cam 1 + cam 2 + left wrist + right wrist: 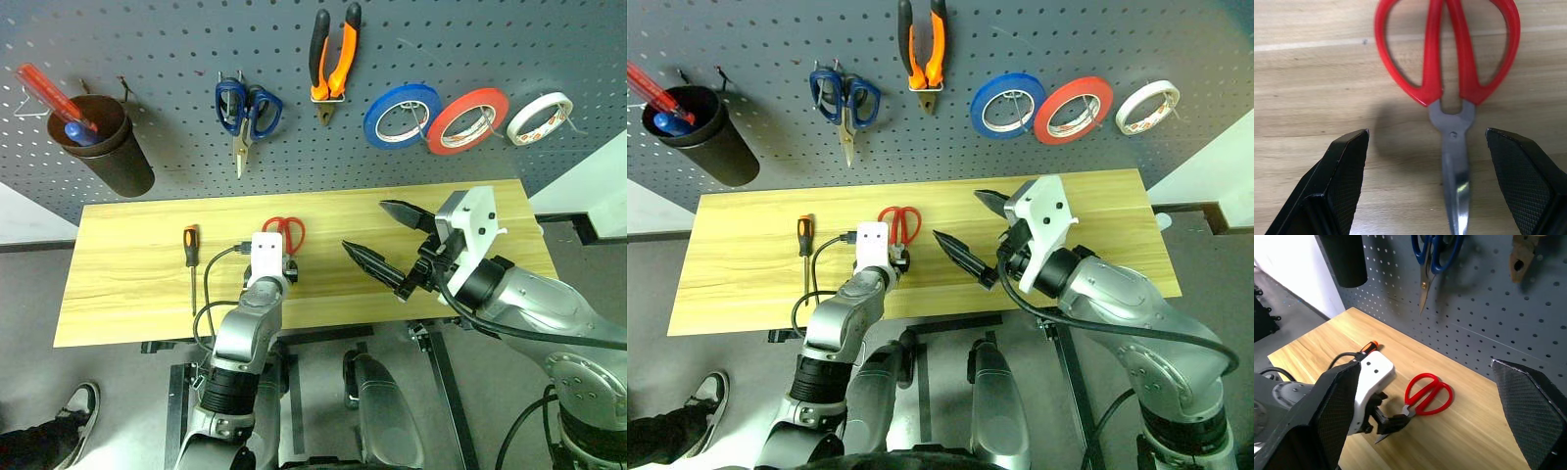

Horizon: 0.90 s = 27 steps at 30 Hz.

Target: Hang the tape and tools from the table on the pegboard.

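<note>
The red-handled scissors (285, 231) lie flat on the table (127, 294), handles toward the pegboard (147, 39). My left gripper (1427, 130) is low over them and open, one finger on each side of the blades (1457, 196), not touching them. My right gripper (363, 224) hovers open and empty above the table, right of the scissors. The small screwdriver (191, 250) lies on the table left of the scissors. The orange-and-black pliers (333, 54) and the white tape (539, 117) hang on the pegboard.
Blue-handled scissors (245, 113), a blue roll (402, 115) and a red-orange roll (467, 120) hang on the board. A dark cup (103, 142) holding a red-handled screwdriver hangs at the left. A person's shoe (73, 406) is on the floor, lower left.
</note>
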Each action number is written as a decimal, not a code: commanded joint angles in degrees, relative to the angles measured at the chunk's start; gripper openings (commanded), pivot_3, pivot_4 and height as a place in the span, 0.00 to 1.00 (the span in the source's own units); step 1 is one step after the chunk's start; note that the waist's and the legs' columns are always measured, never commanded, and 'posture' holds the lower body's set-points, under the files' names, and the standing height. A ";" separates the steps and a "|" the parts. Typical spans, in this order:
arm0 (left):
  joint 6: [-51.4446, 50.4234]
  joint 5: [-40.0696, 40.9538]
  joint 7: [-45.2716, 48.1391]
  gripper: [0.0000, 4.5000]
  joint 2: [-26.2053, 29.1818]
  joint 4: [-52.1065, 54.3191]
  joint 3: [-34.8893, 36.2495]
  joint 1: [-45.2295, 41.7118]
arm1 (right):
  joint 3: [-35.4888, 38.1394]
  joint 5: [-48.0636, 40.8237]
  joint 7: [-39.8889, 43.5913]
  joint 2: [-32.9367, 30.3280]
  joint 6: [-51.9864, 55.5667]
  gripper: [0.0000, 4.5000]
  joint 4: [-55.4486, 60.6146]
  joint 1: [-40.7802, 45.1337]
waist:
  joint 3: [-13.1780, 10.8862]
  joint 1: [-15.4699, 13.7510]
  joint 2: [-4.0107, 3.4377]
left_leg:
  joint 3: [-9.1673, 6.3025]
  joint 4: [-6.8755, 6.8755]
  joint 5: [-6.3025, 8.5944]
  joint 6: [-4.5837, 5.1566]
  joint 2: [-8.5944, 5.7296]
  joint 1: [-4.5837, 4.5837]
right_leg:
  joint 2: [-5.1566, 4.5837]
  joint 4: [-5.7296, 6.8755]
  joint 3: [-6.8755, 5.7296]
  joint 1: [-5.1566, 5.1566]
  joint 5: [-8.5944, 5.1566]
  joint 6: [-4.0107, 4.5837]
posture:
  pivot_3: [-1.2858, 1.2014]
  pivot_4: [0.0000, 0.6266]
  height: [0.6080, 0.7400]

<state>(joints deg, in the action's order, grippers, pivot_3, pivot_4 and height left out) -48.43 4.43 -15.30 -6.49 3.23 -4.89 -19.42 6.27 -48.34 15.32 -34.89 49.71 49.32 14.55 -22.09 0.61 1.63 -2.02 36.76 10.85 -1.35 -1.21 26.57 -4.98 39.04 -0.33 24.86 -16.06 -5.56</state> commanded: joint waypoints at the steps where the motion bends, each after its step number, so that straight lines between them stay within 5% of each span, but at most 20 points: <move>1: -0.70 -0.19 -1.52 0.89 -5.17 -1.49 -0.47 0.12 | 1.24 -1.36 -0.42 -0.80 -0.46 0.99 3.02 -0.40 | 0.00 -0.05 0.00 | -0.01 0.06 0.01 0.02 0.00 0.04 | 0.00 0.00 0.00 0.00 0.01 -0.02 | 0.51 0.58 0.80; 14: -4.58 -1.15 -3.67 0.89 -7.43 -2.49 0.37 -0.28 | 1.70 -3.05 -0.88 -3.05 0.12 0.99 3.32 -1.88 | -0.01 0.00 0.02 | 0.02 0.28 0.11 0.17 -0.02 0.15 | -0.03 -0.03 0.01 0.00 0.07 -0.14 | 0.51 0.59 0.80; 27: -4.40 -1.79 -3.72 0.89 -6.84 -2.71 0.62 -0.83 | -3.68 4.81 -0.32 -7.70 2.26 0.99 1.50 -7.23 | -0.02 -0.02 0.04 | 0.02 0.28 0.11 0.16 -0.01 0.16 | -0.04 -0.04 0.01 0.00 0.07 -0.15 | 0.51 0.60 0.80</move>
<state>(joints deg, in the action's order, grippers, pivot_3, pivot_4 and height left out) -52.50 3.00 -19.02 -10.79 -0.25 -3.81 -22.58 1.84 -43.79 14.59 -42.85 52.86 49.29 7.47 -22.11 0.60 1.67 -2.01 37.04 10.96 -1.19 -1.22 26.73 -5.01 39.00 -0.31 24.86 -15.99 -5.71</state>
